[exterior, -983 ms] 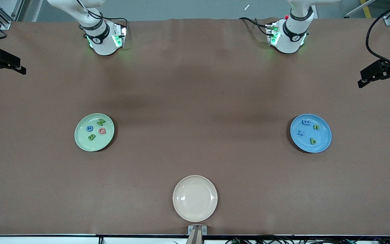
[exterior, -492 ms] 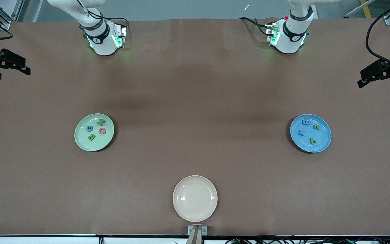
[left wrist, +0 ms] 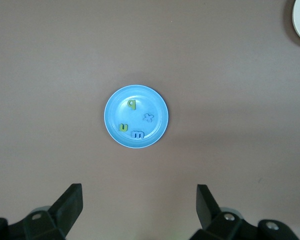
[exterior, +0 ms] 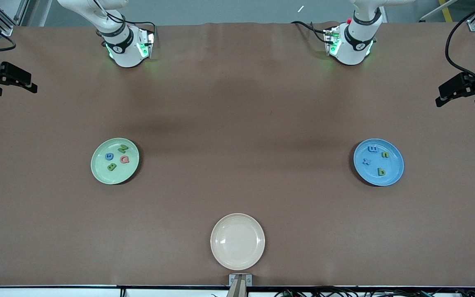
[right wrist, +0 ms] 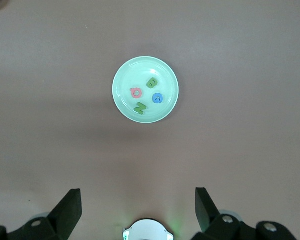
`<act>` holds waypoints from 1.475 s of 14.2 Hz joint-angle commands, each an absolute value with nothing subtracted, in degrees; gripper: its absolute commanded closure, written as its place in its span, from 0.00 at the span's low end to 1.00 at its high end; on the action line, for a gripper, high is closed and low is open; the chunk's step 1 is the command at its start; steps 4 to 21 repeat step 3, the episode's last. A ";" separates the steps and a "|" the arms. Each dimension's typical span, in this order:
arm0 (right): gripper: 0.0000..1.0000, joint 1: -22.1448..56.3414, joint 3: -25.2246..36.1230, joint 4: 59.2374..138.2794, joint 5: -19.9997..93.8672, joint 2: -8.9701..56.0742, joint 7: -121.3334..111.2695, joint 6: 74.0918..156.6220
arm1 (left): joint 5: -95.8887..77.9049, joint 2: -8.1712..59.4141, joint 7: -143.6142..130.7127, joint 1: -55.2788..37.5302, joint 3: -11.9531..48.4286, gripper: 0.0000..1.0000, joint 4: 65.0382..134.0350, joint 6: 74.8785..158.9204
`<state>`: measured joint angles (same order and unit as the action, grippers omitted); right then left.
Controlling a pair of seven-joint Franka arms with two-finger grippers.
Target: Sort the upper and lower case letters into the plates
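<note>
With the four capitals lying in the pale mint green round plate (exterior: 115, 161) and the four small letters in the sky blue round plate (exterior: 378, 162), sorting is appearing complete, so both grippers, left gripper (exterior: 464, 91) and right gripper (exterior: 6, 78), are hanging over the tabletop's end edges with jaws released, needing no further pick.

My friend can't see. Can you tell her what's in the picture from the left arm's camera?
A sky blue plate sits on the brown table with four tiny letters in it: green b, green n, blue x and blue m. The left claw hangs open and empty.
</note>
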<state>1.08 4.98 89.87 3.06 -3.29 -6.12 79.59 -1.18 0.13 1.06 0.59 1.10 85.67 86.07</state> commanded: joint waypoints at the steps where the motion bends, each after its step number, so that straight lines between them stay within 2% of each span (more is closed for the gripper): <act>1: 0.00 0.70 4.57 91.67 3.60 -5.10 -4.92 80.16 | -0.53 0.35 0.97 0.44 1.14 0.00 84.73 84.99; 21: 0.00 0.62 5.10 91.41 3.69 -4.83 -4.92 80.33 | -0.53 0.35 0.88 0.44 1.14 0.00 84.73 84.99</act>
